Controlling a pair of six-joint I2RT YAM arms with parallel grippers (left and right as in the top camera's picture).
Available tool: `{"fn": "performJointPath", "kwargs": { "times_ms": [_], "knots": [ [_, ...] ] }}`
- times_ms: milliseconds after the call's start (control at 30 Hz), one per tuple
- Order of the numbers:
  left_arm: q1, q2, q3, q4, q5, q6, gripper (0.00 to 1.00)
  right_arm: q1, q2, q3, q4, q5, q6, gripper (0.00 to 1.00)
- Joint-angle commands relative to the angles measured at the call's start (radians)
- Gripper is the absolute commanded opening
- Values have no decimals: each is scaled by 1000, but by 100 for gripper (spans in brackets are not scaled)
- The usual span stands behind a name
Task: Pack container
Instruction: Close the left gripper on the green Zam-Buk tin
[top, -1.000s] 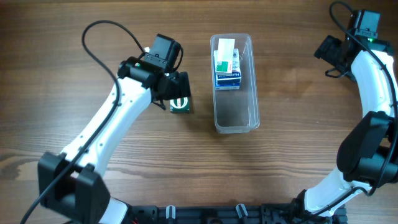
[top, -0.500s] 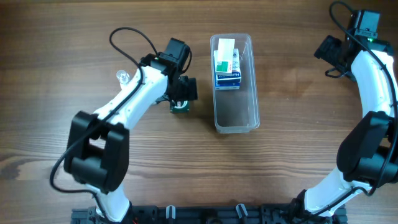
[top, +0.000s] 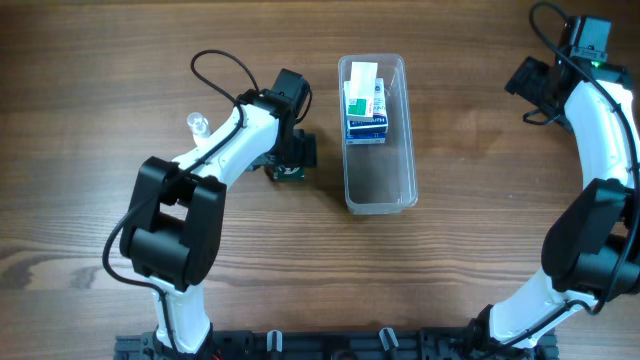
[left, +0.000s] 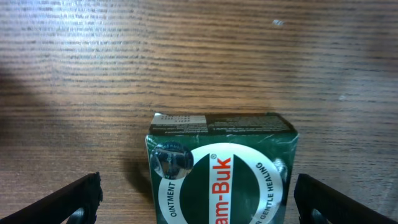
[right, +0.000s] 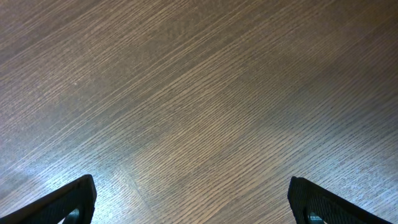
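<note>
The clear plastic container (top: 379, 185) stands upright at the table's centre, holding small boxes (top: 364, 105) in its far half. A dark green ointment box (top: 290, 172) lies on the wood to its left. My left gripper (top: 291, 160) is open directly over this box. In the left wrist view the box (left: 221, 171) lies between the spread fingers (left: 198, 202), with gaps on both sides. My right gripper (top: 530, 85) is open and empty at the far right. Its wrist view shows only bare wood between the fingers (right: 194, 202).
A small clear round object (top: 196, 124) lies on the table left of the left arm. The left arm's black cable (top: 215, 70) loops above it. The right arm curves along the right edge.
The left arm has moved down and its wrist has settled over the green box. The right arm and the container have not moved.
</note>
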Motion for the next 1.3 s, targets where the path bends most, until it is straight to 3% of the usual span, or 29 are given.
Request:
{"fn": "performJointPath", "kwargs": {
  "times_ms": [0, 633, 1267],
  "knots": [
    [-2, 13, 14, -3, -13, -29, 100, -4, 2, -4, 2, -2, 13, 100],
    [-6, 32, 12, -35, -77, -40, 99, -4, 2, -3, 2, -2, 13, 100],
    [-6, 32, 12, 5, -32, -31, 100, -4, 2, -4, 2, -2, 13, 100]
  ]
}}
